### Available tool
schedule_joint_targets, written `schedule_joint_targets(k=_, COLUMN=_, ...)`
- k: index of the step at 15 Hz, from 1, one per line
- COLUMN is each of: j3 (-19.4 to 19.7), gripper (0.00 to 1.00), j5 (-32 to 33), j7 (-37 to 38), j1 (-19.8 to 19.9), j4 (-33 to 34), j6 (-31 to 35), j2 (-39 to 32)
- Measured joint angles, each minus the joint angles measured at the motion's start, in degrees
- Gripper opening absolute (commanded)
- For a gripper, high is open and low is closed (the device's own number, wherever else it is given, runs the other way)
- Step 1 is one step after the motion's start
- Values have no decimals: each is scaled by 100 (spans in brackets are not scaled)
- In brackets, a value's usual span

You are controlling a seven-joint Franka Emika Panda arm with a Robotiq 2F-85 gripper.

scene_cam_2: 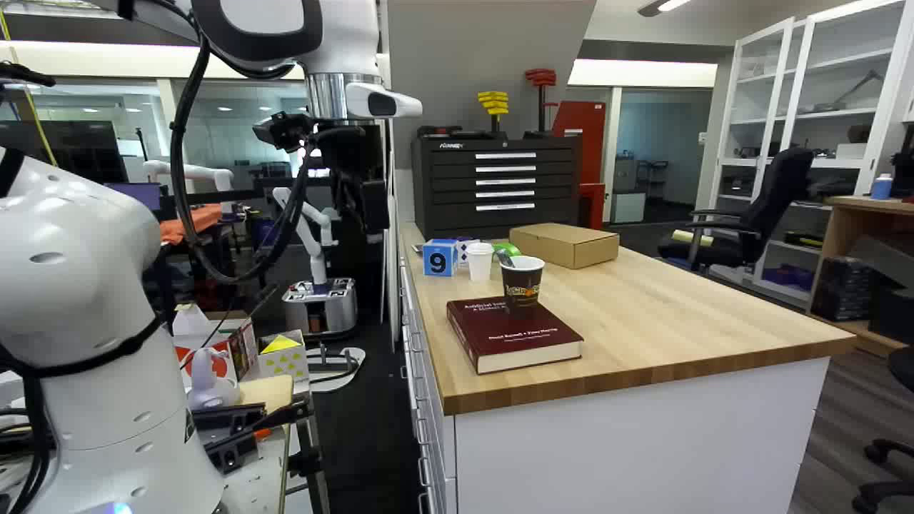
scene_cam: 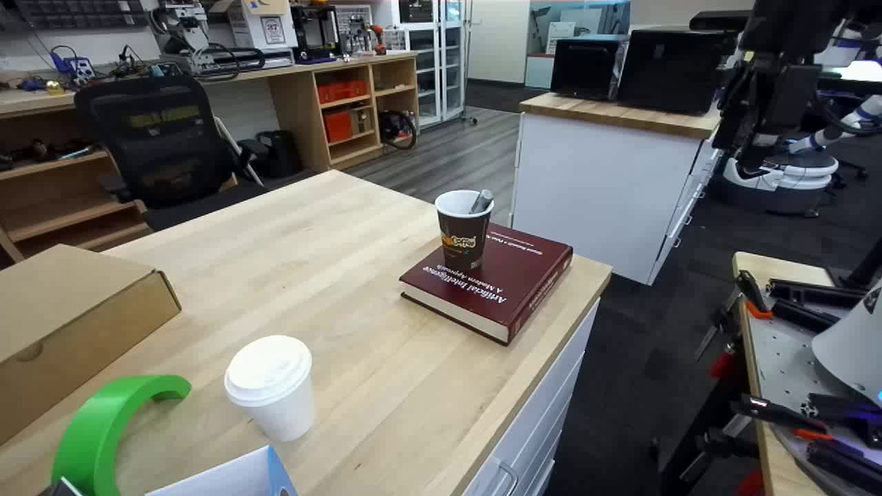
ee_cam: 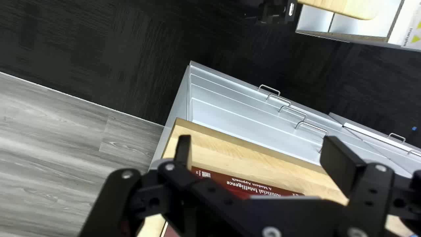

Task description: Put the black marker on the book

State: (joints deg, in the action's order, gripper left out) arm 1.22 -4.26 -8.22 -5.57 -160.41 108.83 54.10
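The black marker (scene_cam: 482,201) leans inside a brown paper cup (scene_cam: 460,238), with only its grey-looking end above the rim. The marker's end also shows in an exterior view (scene_cam_2: 505,260). The cup stands upright on the maroon book (scene_cam: 527,269), which lies flat near the table's corner. The book also shows in an exterior view (scene_cam_2: 500,335) and partly in the wrist view (ee_cam: 217,177), where the gripper's body covers much of it. My gripper (ee_cam: 256,141) is open with nothing between its fingers. It (scene_cam_2: 368,210) hangs high, off the table's drawer side, apart from the cup and book.
A white lidded cup (scene_cam: 270,386), a green arch (scene_cam: 93,434), a cardboard box (scene_cam: 89,310) and a blue box with a 9 (scene_cam_2: 439,258) stand farther along the table. The wooden table edge (scene_cam_2: 643,378) runs close by the book. A black tool chest (scene_cam_2: 496,182) stands behind.
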Motion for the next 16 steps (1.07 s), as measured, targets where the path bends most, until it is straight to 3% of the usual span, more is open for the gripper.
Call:
schedule_joint_targets(k=11, j3=-21, gripper=100, j5=19, j7=0, j1=3, j4=38, j6=7, j2=-31)
schedule_joint_targets(k=16, j3=-160, gripper=100, j5=102, j7=0, j1=2, j4=329, j6=227, j2=-360)
